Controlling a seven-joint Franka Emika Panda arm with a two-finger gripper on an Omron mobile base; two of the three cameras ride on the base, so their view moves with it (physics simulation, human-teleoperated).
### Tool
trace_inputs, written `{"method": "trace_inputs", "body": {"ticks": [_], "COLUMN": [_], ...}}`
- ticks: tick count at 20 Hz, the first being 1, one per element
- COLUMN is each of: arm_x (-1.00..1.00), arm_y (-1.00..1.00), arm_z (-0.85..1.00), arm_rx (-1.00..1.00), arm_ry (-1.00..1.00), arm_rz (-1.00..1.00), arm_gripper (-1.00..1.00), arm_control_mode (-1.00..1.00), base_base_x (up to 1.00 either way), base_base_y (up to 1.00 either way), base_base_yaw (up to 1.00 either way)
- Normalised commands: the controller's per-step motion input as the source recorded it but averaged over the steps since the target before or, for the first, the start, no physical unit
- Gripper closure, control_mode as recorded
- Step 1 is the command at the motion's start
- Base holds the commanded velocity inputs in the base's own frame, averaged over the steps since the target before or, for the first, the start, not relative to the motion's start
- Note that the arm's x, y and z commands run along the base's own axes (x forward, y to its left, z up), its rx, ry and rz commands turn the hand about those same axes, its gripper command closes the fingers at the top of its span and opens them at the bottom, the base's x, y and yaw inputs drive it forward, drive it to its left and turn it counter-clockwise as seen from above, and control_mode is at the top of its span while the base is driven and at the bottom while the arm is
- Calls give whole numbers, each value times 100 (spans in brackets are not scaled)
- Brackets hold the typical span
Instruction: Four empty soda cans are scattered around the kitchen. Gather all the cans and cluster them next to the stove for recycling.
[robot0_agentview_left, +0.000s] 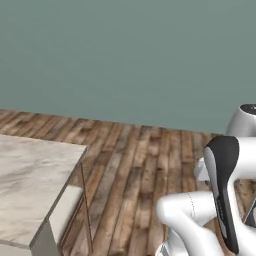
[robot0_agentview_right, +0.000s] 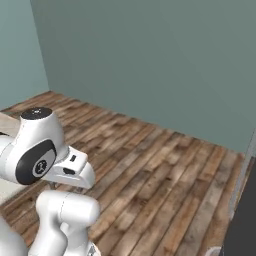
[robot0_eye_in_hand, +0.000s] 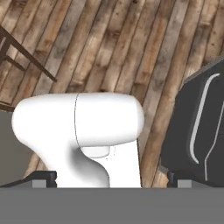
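The gripper (robot0_eye_in_hand: 110, 178) is released. In the hand view its two dark fingertips (robot0_eye_in_hand: 43, 177) stand far apart at 7 and 5 o'clock, with no object of the kitchen clasped between them. The camera looks down on a wooden plank floor (robot0_eye_in_hand: 131, 43) whose boards run from 6 o'clock up toward 1 o'clock.

At 3 o'clock in the hand view stands a dark appliance front (robot0_eye_in_hand: 192, 127), glossy black, with a thin pale curved line down its face. It may be the oven door of the stove, though too little of it shows to be sure. In the right base view a similar dark panel with a grey edge (robot0_agentview_right: 246, 215) sits at 4 o'clock, at the margin of the picture, resting on the floor.

At 10 o'clock in the hand view thin dark rods (robot0_eye_in_hand: 26, 52) cross the planks at a slant.

In the left base view a marble-topped counter (robot0_agentview_left: 30, 180) lies at 8 o'clock, its corner jutting toward the middle, with a slim frame (robot0_agentview_left: 86, 200) under its edge. The white arm (robot0_agentview_left: 222, 185) is folded at 4 o'clock, well apart from the counter. A plain teal wall (robot0_agentview_left: 125, 55) fills the upper half, meeting the floor at a line running from 9 to 3 o'clock. In the right base view the arm (robot0_agentview_right: 35, 150) is at 8 o'clock, and two teal walls meet in a corner at 11 o'clock.
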Motion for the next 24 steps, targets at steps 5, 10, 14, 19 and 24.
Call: {"method": "trace_inputs", "body": {"ticks": [5, 10, 14, 19, 24], "arm_x": [0, 0, 0, 0, 0], "arm_y": [0, 0, 0, 0, 0], "arm_z": [0, 0, 0, 0, 0], "arm_rx": [0, 0, 0, 0, 0], "arm_ry": [0, 0, 0, 0, 0], "arm_rz": [0, 0, 0, 0, 0], "arm_gripper": [-100, -100, -100, -100, -100], "arm_control_mode": [100, 100, 100, 100, 100], "base_base_x": [100, 100, 100, 100, 100], "base_base_y": [-47, -50, -37, -38, -43], "base_base_yaw": [23, 42, 56, 57, 57]}}
